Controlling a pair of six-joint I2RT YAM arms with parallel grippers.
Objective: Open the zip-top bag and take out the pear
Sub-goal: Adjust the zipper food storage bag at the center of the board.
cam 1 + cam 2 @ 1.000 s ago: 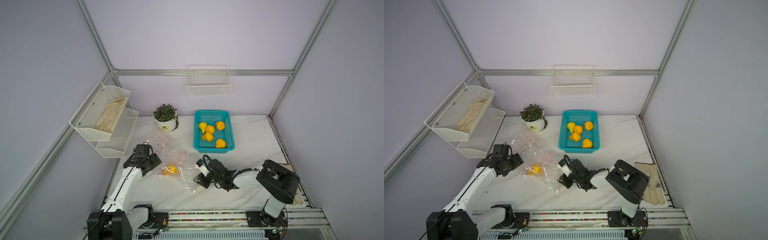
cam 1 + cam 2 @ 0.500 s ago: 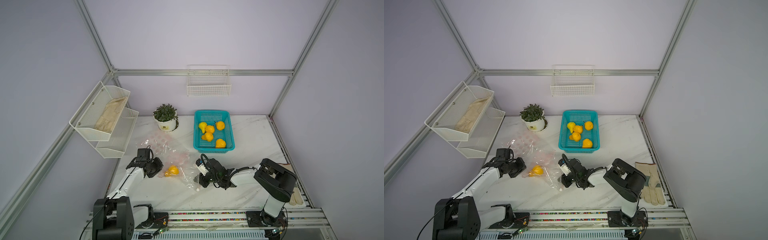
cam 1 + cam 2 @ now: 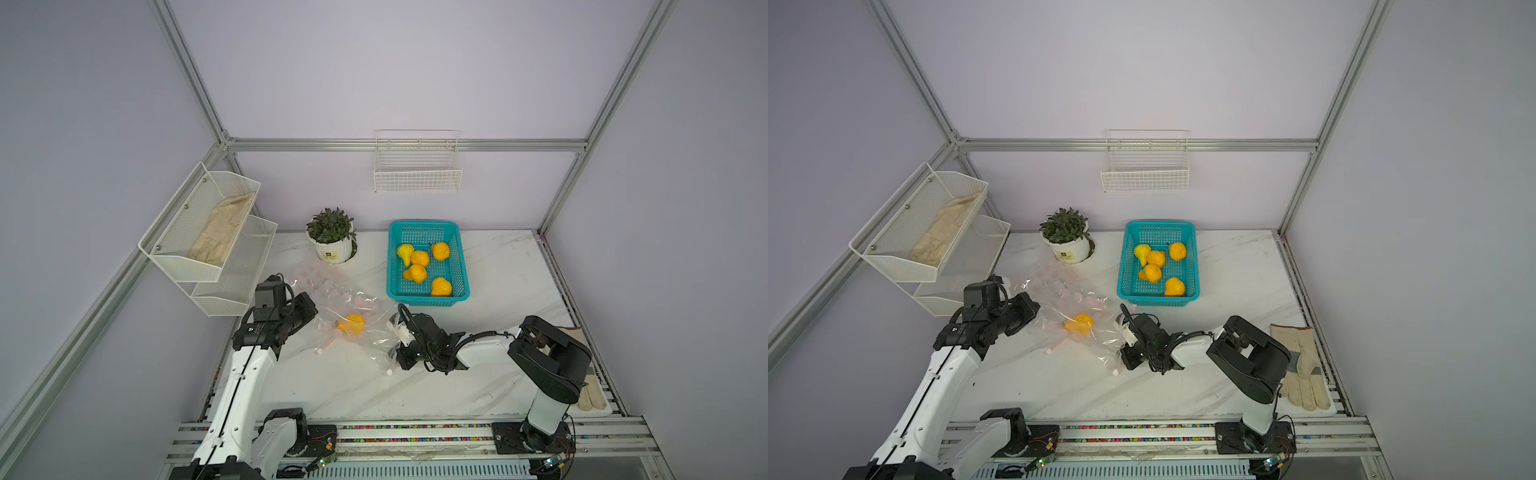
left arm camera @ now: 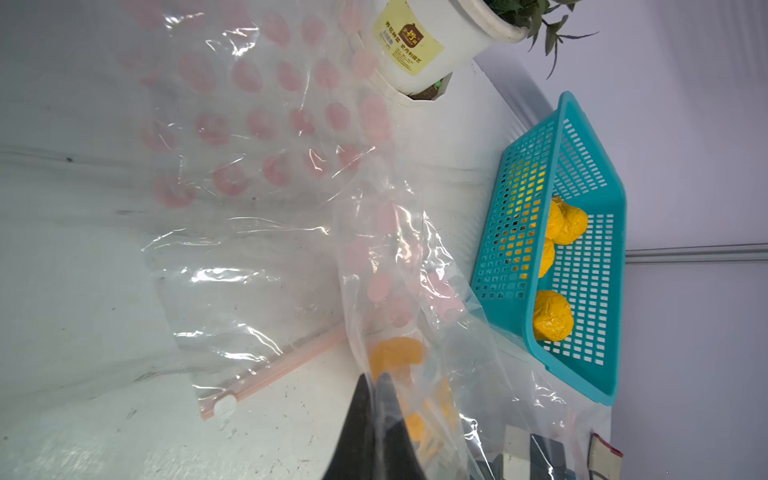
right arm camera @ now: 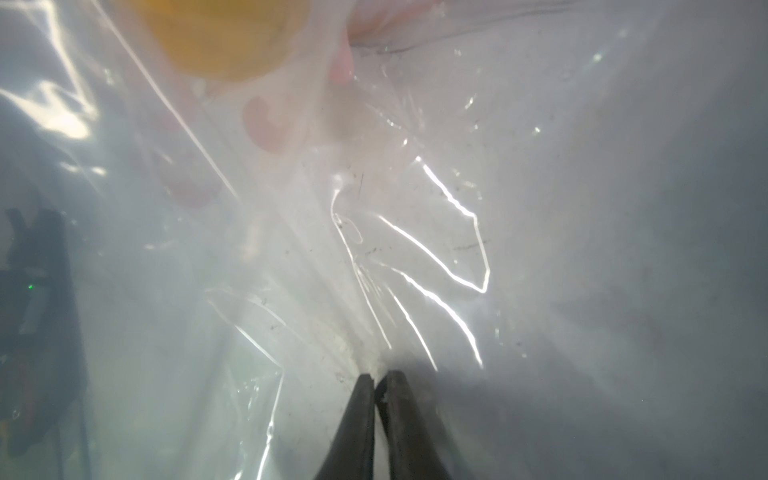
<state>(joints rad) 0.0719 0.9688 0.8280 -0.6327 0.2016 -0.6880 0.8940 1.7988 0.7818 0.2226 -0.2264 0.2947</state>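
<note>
Clock face laid on a top view, 12 toward the back wall. At 10 o'clock of the pear (image 3: 351, 324), the left tool (image 4: 376, 380) has its jaws together, pinching a fold of the zip-top bag (image 3: 374, 328). The pear lies inside the bag on the worktop (image 3: 498, 282), between the two arms. At 7 o'clock of the pear, a pink zip strip (image 4: 274, 372) with a white slider (image 4: 225, 405) lies flat. Whether it is parted, or which layer of film it belongs to, I cannot tell. At 4 o'clock of the pear, the right tool (image 5: 376, 376) has its jaws all but together, clamped on bunched film. At 1 o'clock, a teal basket (image 3: 415, 300) holds five yellow fruit (image 3: 419, 258). Judgement: both grips are set, no open mouth is visible, and the pear is not yet out. The pull-apart and the extraction are left to do.
</note>
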